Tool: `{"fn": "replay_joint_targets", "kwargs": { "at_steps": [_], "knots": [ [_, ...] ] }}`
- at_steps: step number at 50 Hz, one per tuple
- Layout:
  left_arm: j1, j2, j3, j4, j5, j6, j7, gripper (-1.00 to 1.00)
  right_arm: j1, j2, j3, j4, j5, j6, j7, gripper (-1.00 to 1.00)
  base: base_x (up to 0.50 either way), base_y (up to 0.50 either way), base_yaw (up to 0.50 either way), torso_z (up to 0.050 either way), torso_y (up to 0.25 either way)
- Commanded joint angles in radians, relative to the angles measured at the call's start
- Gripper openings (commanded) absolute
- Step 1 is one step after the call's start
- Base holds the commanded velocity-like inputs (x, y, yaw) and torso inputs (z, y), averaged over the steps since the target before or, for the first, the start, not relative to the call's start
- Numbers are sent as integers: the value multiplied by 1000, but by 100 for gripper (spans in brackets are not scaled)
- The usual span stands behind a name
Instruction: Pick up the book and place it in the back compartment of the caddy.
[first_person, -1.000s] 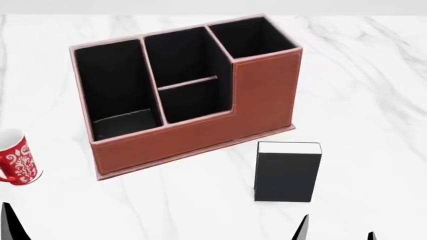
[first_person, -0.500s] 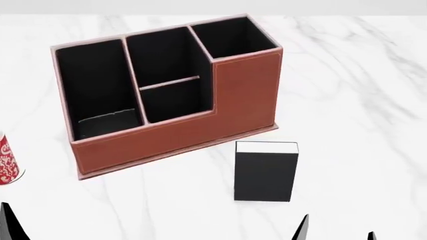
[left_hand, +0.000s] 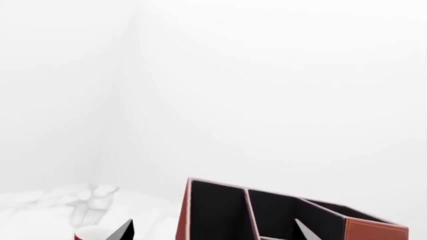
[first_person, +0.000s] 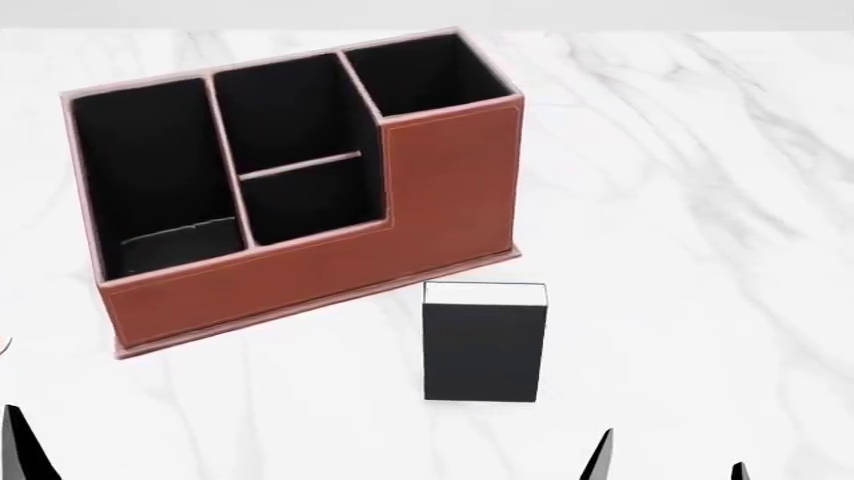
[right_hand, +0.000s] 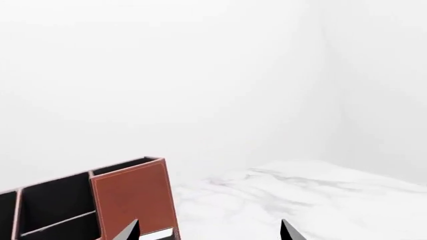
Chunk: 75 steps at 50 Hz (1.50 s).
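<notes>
The reddish-brown caddy (first_person: 280, 285) stands on the marble table, its black-lined cells open upward and its tall cell at the right. The black book (first_person: 485, 348) stands upright just in front of the caddy's right end, white page edge on top. My right gripper (first_person: 670, 466) is open near the bottom edge, to the right of the book and nearer to me. In the right wrist view the right gripper (right_hand: 209, 233) spans the caddy (right_hand: 130, 197) corner and a white sliver of the book (right_hand: 157, 234). My left gripper (left_hand: 213, 233) is open, facing the caddy (left_hand: 363, 231).
The white marble table (first_person: 694, 200) stretches to the right of the caddy. A red mug (left_hand: 93, 234) with a white rim shows beside the left gripper's fingertip in the left wrist view. One left fingertip (first_person: 19, 445) pokes in at the head view's bottom left corner.
In the head view the caddy and book have slid leftward as the view shifted right. The red mug has almost left the frame. Both grippers keep their place at the bottom edge.
</notes>
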Motion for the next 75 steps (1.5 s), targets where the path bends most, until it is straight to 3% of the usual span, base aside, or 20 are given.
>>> {"fn": "replay_joint_targets", "kwargs": {
  "at_steps": [1,27,44,75],
  "knots": [
    [0,-5,4,4,-4,-1,-6,100,1,5,-5,1,4,-3,5,100,0,-141,0,0,0],
    [1,-14,12,6,-6,2,-20,100,4,11,-11,8,10,-15,21,100,0,-139,0,0,0],
    [-2,-19,18,3,-6,4,-27,100,-33,11,-16,-3,-17,-144,2,100,27,0,0,0,0],
    [-3,-27,28,1,-7,10,-40,100,-28,21,-30,6,-22,-147,16,100,129,0,0,0,0]
  ]
}}
